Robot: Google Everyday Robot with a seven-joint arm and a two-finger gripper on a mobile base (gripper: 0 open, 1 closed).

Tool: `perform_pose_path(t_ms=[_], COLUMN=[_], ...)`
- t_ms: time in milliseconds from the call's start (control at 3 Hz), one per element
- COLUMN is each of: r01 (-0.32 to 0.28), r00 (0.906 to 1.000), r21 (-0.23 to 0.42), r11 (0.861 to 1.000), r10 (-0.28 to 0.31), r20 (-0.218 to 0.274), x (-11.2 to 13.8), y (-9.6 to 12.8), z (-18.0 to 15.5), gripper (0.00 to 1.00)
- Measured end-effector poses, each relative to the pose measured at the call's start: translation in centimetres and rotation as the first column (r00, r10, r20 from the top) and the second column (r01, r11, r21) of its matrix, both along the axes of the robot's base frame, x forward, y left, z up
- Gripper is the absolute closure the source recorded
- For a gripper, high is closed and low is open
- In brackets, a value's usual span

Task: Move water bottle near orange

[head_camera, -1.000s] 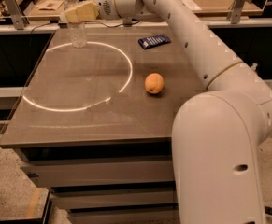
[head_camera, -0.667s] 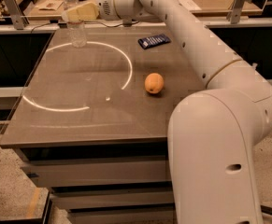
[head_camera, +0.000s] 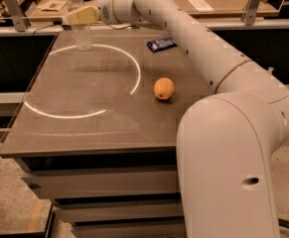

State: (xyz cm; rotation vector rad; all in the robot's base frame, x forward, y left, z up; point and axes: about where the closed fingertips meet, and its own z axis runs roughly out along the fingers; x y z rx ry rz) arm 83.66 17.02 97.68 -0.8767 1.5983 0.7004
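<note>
**Bottle not yet brought over to the orange**

The orange (head_camera: 164,89) lies on the brown worktop (head_camera: 94,128), toward its right side, and it is the fixed mark for everything else. The water bottle (head_camera: 83,37) stands upright well apart from the orange, far off to its left and behind it, close to the worktop's back left corner. The hand (head_camera: 82,17) is at that same far corner, level with the bottle's upper half and overlapping it in the camera view. The long white arm reaches to it from the robot's body, which is in front of the orange and to its right. Whether the hand has closed on the bottle or only sits against it, I cannot tell.

Judged from how things lie, the task is at its early stage. The reach to the bottle is still under way, and the carry has not begun, since the bottle's base appears to rest on the worktop. What is left is the rest of the reach, a secure hold, a lift, a move across to the orange, and a set-down just beside it.

The bottle is the only container here. Its lower part looks clear, and whether it holds any water cannot be made out.

A dark blue packet (head_camera: 161,44) lies flat behind the orange, apart from it.
</note>
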Motion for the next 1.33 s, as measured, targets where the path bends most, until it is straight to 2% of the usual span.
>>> perform_pose_path(t_ms=[333,1000,1333], r01=[0.11,0.102,0.127], r00=[0.9932,0.9938,0.9905], r21=[-0.045,-0.028,-0.033], r11=[0.993,0.994,0.991], r10=[-0.108,-0.101,-0.125], r20=[0.044,0.046,0.056], x=[1.8,2.0,2.6], y=[0.2,0.9,1.3], z=[-0.7,-1.0,-1.2], gripper=[0.0,0.0,0.0])
